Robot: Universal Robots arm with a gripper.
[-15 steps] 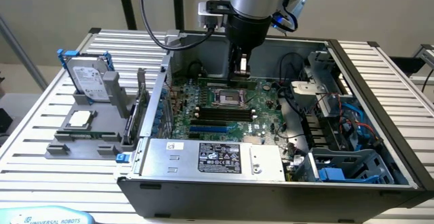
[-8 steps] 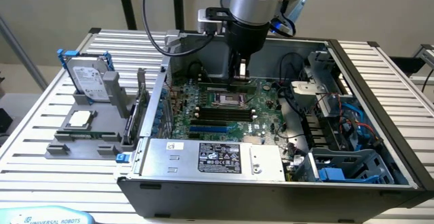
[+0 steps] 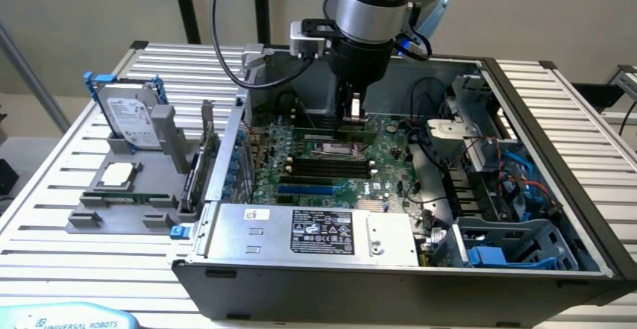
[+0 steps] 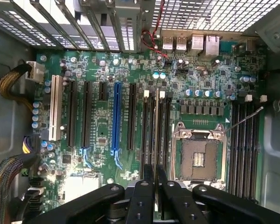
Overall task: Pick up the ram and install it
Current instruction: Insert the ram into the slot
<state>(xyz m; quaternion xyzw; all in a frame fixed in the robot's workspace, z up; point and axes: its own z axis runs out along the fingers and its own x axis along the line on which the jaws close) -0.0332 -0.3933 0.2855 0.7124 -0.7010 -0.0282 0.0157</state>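
Observation:
My gripper (image 3: 351, 114) hangs inside the open computer case (image 3: 557, 157), low over the motherboard (image 3: 388, 157). It is shut on the ram (image 3: 356, 125), a thin green stick held upright. In the wrist view the ram (image 4: 156, 121) appears edge-on as a pale narrow line between the black fingers (image 4: 142, 196). It runs along the black memory slots (image 4: 148, 130) beside the empty processor socket (image 4: 198, 156). Whether the ram touches a slot I cannot tell. A second bank of memory slots (image 4: 242, 144) lies on the other side of the socket.
On the exterior view's left, a grey holder (image 3: 119, 210) carries a hard drive (image 3: 130, 116), a silver processor chip (image 3: 118, 174) and a dark upright expansion card (image 3: 204, 157). The power supply (image 3: 318, 232), a blue drive cage (image 3: 508, 243) and cables (image 3: 448, 157) crowd the case.

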